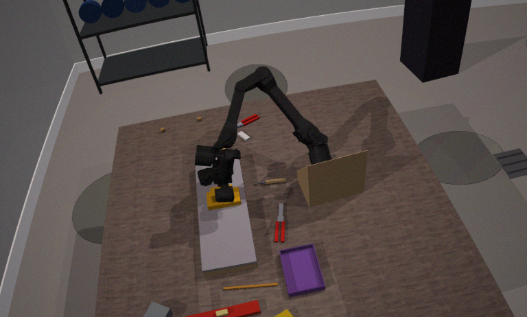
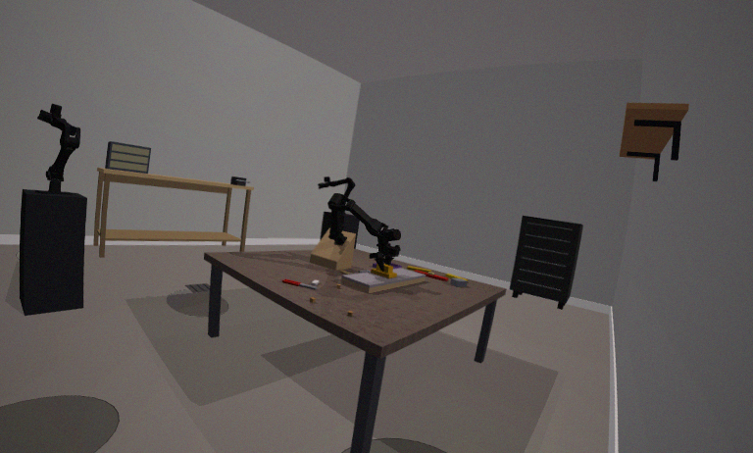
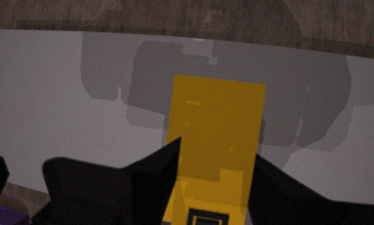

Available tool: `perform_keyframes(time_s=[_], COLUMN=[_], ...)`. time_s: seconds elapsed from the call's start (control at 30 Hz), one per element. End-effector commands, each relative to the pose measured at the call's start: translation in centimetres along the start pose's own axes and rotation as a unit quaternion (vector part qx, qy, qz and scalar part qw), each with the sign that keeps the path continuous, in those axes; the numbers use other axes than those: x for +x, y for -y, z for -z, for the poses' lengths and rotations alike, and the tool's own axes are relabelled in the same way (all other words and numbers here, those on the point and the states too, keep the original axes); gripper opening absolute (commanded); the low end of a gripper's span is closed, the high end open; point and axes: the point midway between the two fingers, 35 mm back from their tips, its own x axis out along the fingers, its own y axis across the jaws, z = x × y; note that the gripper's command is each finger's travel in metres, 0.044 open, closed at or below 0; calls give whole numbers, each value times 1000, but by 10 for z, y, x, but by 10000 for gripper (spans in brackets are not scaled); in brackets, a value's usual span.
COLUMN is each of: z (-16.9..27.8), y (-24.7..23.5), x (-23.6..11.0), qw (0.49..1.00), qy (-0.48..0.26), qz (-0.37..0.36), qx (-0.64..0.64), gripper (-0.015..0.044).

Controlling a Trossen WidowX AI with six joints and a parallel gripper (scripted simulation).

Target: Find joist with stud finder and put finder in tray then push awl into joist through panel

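My gripper pinches the yellow stud finder, flat on the grey floor panel nr its far end; awl lies to the right, purple tray farther right; risk: tilting the finder off the panel w/ joist unfound.

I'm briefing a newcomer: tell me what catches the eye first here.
First the black arm's gripper, jaws shut on the yellow stud finder, which rests on the grey floor panel mid-table. Next the purple tray, to the right of the panel's near end, and the tan board standing beside the arm.
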Motion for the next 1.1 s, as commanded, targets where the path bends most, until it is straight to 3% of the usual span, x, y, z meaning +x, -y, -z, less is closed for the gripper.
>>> perform_keyframes(time_s=[0.0,1.07], z=[0,0], y=[7,52], x=[1,1], qw=[1000,1000], qy=[-1,-1], qz=[1,2], qx=[0,0], gripper=[0,0])
